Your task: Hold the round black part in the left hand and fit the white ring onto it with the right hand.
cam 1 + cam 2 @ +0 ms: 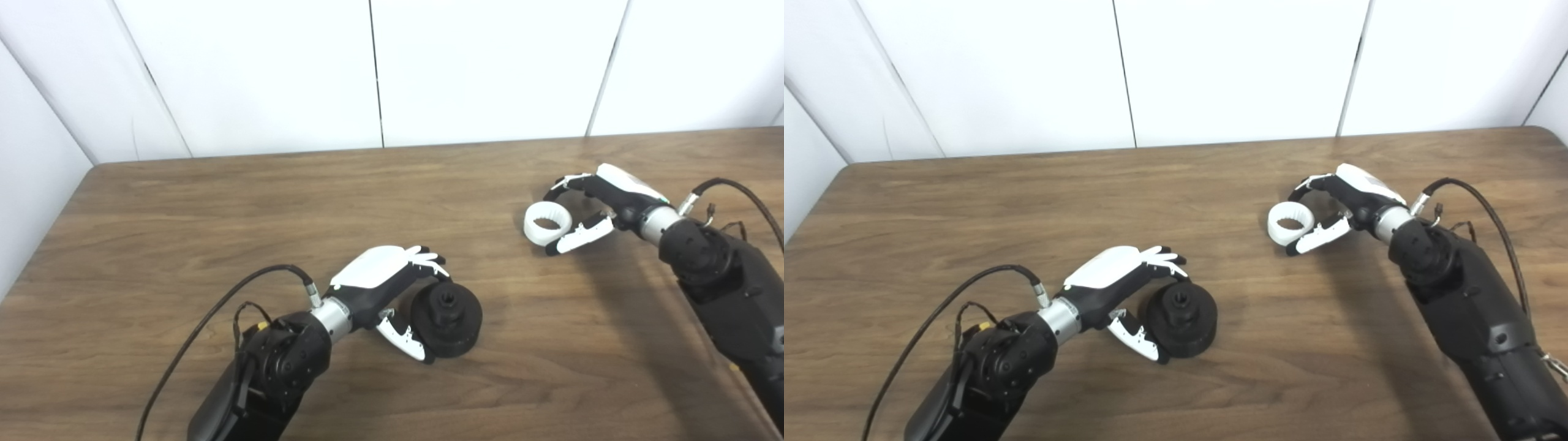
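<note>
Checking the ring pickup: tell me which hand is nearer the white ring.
Right. The right hand cups the white ring between fingers and thumb; the left hand is far off across the table, around the round black part.

two head cameras side by side look down at the same wooden table (306, 196).

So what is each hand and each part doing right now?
left hand: fingers curled around the round black part, which sits on the table.
round black part: upright, hub facing up.
right hand: open around the white ring.
white ring: lying flat, not yet fitted.
</note>
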Controlling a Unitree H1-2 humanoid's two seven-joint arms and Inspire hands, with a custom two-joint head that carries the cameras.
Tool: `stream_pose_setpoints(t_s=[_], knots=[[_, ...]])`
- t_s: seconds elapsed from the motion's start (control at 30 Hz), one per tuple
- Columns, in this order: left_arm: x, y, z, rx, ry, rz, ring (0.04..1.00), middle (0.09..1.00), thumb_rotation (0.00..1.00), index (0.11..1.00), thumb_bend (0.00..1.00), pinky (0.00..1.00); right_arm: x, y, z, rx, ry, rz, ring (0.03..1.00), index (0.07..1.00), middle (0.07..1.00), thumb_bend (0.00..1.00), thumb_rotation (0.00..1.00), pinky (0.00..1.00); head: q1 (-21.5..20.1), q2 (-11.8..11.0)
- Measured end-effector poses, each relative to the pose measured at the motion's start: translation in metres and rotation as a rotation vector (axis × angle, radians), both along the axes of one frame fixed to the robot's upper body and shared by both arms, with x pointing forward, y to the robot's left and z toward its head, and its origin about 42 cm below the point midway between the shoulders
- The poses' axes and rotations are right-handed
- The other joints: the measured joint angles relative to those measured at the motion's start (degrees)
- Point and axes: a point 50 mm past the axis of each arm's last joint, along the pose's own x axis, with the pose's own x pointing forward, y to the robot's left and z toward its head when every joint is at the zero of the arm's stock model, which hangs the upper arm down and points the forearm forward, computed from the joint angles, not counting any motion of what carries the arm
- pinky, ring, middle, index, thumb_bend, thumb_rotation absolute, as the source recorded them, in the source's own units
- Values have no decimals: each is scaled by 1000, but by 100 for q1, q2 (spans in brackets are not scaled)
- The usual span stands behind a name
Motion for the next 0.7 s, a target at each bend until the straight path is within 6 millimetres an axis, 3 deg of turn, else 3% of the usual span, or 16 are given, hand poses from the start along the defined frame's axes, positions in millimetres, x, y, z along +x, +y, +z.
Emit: stream_pose_setpoints(t_s=[0.7], knots=[[0,-1,1,-3,1,6,990,934,146,718,904,874,0,0,0,6,-56,5,929,609,863,884,204,830,9,9]])
